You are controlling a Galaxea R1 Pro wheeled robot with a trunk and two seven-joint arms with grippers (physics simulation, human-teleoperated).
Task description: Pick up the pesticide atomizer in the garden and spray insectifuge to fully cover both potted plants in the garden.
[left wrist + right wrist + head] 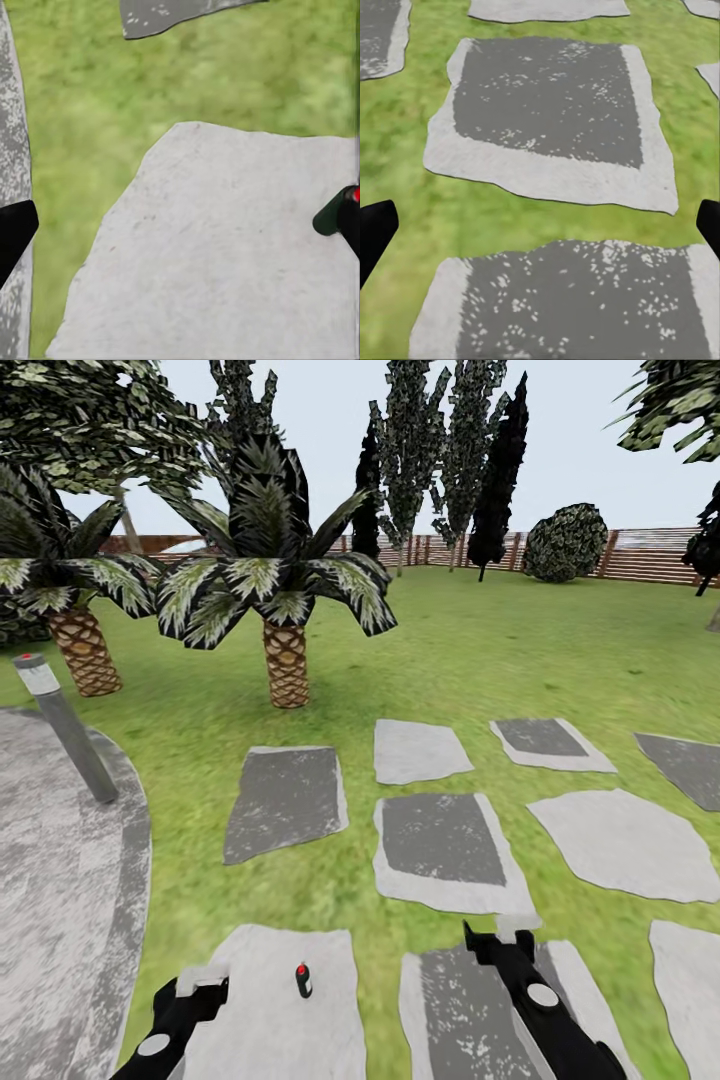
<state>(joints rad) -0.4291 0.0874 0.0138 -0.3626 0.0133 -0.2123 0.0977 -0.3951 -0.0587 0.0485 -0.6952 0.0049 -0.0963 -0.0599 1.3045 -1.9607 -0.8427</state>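
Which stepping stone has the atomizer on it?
The pale, uniformly light stepping stone nearest the robot, just right of the left end effector. The pesticide atomizer stands upright on it; the neighbouring stone under the right arm has a dark centre.

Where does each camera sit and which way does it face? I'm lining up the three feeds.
Head view: on the head, facing forward and down over lawn, stepping stones, palms; left gripper and right gripper show.
Left wrist view: near the left gripper, looking down at a pale stone and the pesticide atomizer.
Right wrist view: down at dark stones.
Shared: the atomizer, head and left wrist.
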